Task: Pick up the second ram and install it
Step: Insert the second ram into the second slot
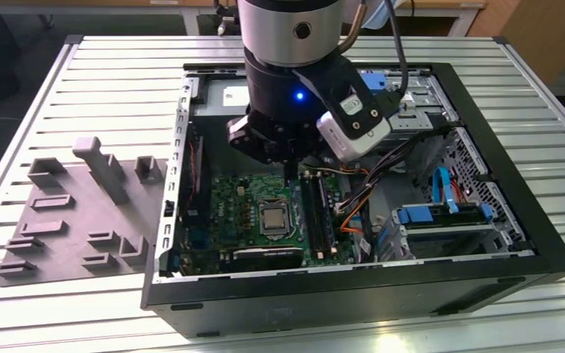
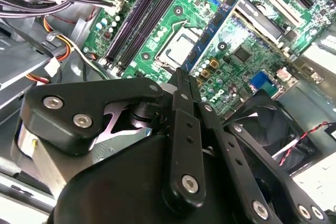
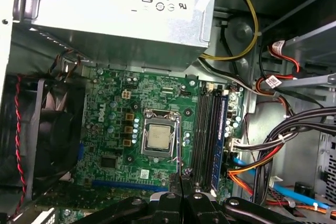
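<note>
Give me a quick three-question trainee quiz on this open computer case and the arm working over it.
1. True or false: the gripper hangs over the green motherboard inside the case.
2. Multiple choice: where does the grey holder tray lie? A) inside the case B) outside the case, on the exterior view's left C) on the motherboard
3. Fill in: in the second wrist view the gripper's jaws stand ____.

Key: 1 true; 2 B; 3 shut
</note>
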Robot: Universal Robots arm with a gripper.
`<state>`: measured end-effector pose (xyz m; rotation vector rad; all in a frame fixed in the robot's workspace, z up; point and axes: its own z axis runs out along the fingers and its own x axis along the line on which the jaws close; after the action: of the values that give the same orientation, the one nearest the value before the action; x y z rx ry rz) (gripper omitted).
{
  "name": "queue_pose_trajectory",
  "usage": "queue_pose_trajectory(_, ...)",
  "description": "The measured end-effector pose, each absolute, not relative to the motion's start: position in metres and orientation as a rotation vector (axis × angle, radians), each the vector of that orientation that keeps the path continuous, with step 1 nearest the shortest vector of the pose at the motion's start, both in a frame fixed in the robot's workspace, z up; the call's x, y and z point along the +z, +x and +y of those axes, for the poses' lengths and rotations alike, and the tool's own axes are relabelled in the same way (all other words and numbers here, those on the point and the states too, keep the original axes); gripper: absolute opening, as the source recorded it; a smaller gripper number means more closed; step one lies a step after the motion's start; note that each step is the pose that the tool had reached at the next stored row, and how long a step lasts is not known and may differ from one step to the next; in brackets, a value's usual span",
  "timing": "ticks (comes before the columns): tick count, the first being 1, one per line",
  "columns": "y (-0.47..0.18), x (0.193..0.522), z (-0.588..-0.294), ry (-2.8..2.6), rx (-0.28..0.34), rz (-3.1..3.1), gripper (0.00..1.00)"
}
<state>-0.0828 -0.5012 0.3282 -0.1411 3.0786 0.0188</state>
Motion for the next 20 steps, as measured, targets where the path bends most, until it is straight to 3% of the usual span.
queue_pose_trajectory(20,-0.0827,0.3226,-0.5013,-0.115,0.028,3.079,0.12)
